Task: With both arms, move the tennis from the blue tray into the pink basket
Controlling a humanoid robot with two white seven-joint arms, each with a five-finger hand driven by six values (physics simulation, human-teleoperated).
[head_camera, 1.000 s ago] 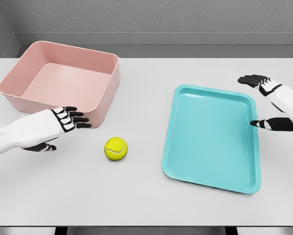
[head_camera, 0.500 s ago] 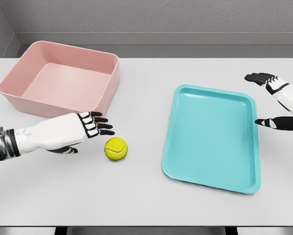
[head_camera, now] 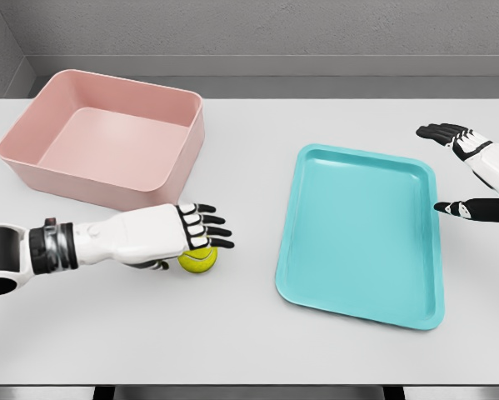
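The yellow tennis ball (head_camera: 199, 262) lies on the white table between the pink basket (head_camera: 32, 171) and the blue tray (head_camera: 357, 233), not in either. My left hand (head_camera: 201, 233) hovers right over the ball with fingers stretched out flat, covering its upper half; it holds nothing. My right hand (head_camera: 466, 171) is at the tray's far right edge, fingers spread and empty. The tray holds nothing and the basket's inside is bare.
The table's front edge (head_camera: 249, 385) runs along the bottom. A grey wall stands behind the table.
My left arm has reached rightward from beside the basket until its hand is over the ball. The ball and the tray have stayed in place; the right hand has shifted slightly to the right.
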